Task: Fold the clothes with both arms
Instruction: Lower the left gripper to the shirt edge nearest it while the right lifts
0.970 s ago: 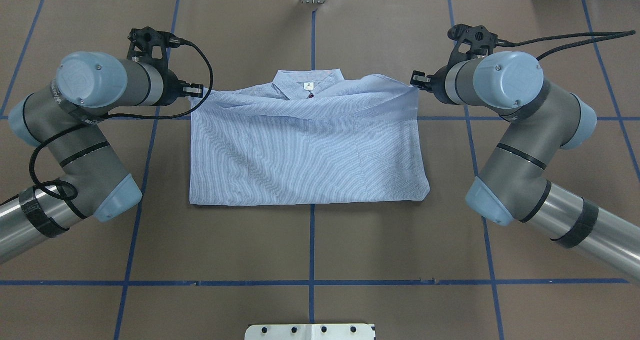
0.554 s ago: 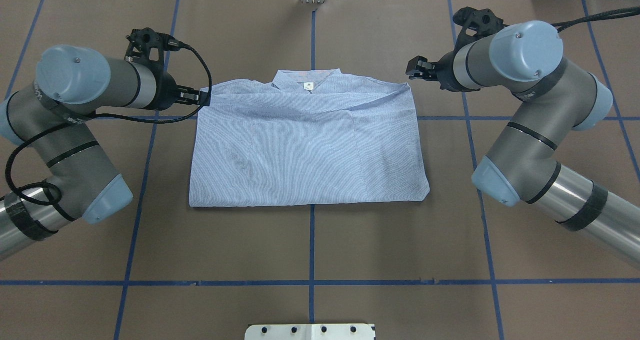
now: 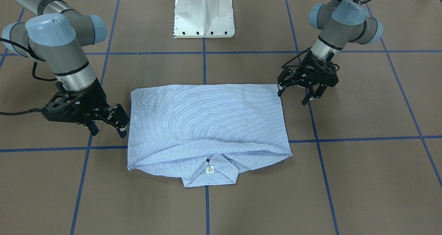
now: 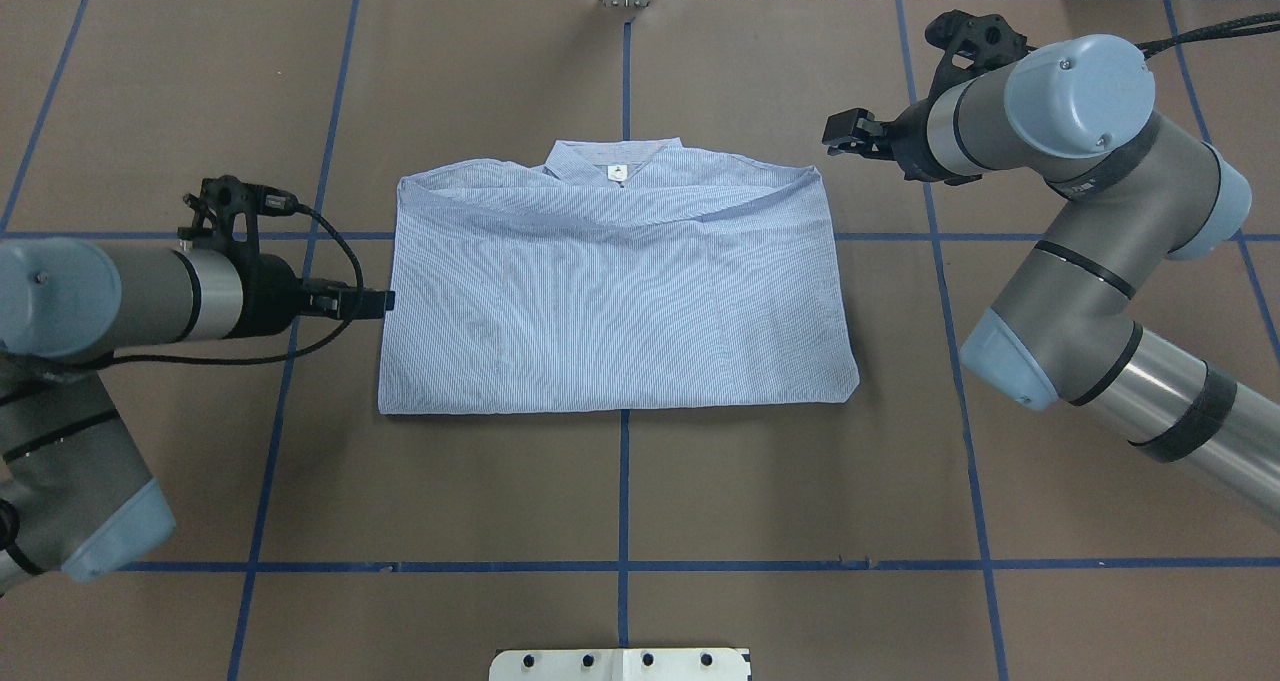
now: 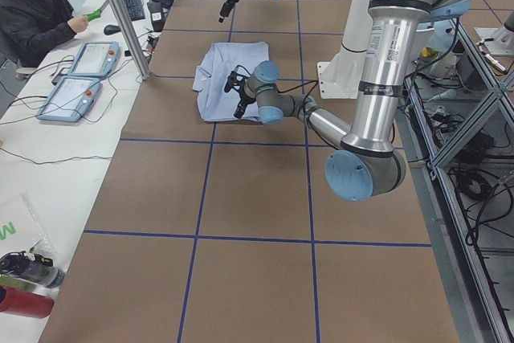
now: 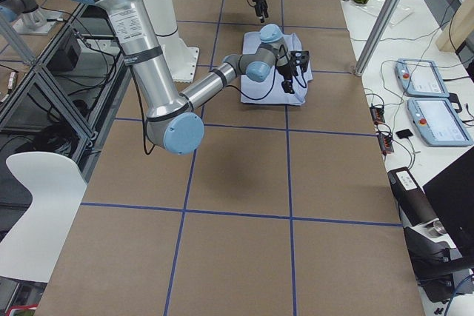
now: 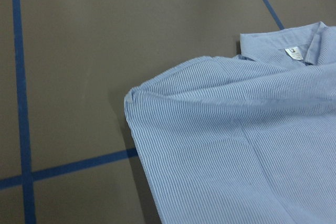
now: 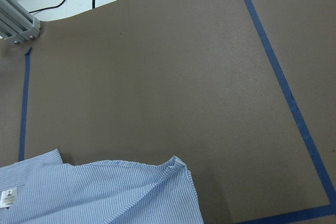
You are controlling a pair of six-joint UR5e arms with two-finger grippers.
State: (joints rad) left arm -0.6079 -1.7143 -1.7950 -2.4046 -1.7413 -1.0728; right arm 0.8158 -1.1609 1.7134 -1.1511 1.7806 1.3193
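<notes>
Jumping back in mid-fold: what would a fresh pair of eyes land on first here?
The blue-striped shirt stands out first, lying folded into a broad rectangle at the middle of the brown table. Its collar and white label point away from the robot. Next come the two arms flanking it: the left gripper and right gripper are both open, beside its side edges, holding nothing.

Brown table (image 4: 450,481) divided into squares by blue tape lines (image 4: 623,491). White pedestal base (image 3: 204,12) at one long edge. On the white side bench (image 5: 48,158): two pendant tablets (image 5: 94,58) and a red bottle (image 5: 24,301); a seated person (image 5: 36,6) in a dark top beside it. White chair (image 6: 41,197) off the table.
</notes>
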